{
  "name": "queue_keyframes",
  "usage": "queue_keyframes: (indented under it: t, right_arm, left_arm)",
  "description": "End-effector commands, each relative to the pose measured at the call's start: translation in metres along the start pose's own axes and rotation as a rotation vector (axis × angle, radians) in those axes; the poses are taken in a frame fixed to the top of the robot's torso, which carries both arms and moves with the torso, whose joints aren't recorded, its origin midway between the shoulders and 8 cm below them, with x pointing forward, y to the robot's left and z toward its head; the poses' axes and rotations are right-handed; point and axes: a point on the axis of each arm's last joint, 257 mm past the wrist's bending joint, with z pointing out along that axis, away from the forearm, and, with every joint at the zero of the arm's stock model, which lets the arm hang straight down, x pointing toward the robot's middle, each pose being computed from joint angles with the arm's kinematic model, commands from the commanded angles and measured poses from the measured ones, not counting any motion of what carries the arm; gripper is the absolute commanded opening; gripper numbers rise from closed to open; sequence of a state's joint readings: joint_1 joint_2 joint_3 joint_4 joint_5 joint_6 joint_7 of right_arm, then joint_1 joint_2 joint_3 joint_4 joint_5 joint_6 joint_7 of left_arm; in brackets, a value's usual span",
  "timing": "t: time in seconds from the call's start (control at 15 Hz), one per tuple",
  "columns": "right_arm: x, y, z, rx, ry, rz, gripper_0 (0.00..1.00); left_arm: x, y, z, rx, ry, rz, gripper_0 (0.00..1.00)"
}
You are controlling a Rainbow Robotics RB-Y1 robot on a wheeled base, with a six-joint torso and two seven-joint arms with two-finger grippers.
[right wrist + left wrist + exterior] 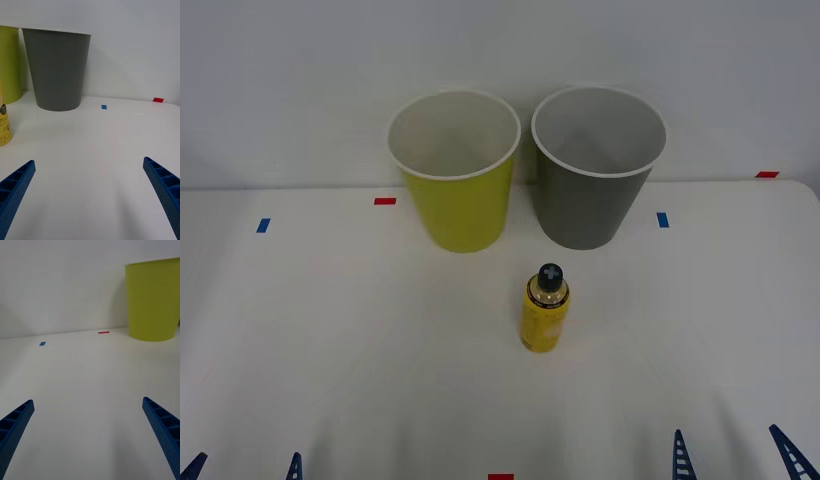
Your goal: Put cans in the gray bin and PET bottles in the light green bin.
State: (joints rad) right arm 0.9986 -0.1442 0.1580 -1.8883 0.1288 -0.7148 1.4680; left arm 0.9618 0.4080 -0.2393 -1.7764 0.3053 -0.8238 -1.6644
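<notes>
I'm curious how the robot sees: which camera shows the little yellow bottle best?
The front view: the yellow bottle stands whole and upright before both bins. The right wrist view catches just a sliver of it at the picture's edge.

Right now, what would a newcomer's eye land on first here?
Two tall bins at the table's far edge: the light green bin on the left, the gray bin close beside it on the right. Nearer, a small yellow bottle with a black cap stands upright between them. The left gripper and right gripper wait open near the table's near edge.
</notes>
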Motion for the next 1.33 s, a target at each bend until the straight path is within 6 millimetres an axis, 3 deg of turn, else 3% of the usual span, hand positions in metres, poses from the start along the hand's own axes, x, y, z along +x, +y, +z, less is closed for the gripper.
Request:
queue_keyframes:
  t: [0.07, 1.27, 1.33]
  right_arm:
    - [0.0, 0.0, 0.0, 0.0, 0.0, 0.0, 1.0]
    - [0.0, 0.0, 0.0, 0.0, 0.0, 0.0, 1.0]
    - [0.0, 0.0, 0.0, 0.0, 0.0, 0.0, 1.0]
  left_arm:
    - [0.0, 0.0, 0.0, 0.0, 0.0, 0.0, 1.0]
    - [0.0, 0.0, 0.0, 0.0, 0.0, 0.0, 1.0]
    - [0.013, -0.006, 0.001, 0.011, 0.023, -0.007, 1.0]
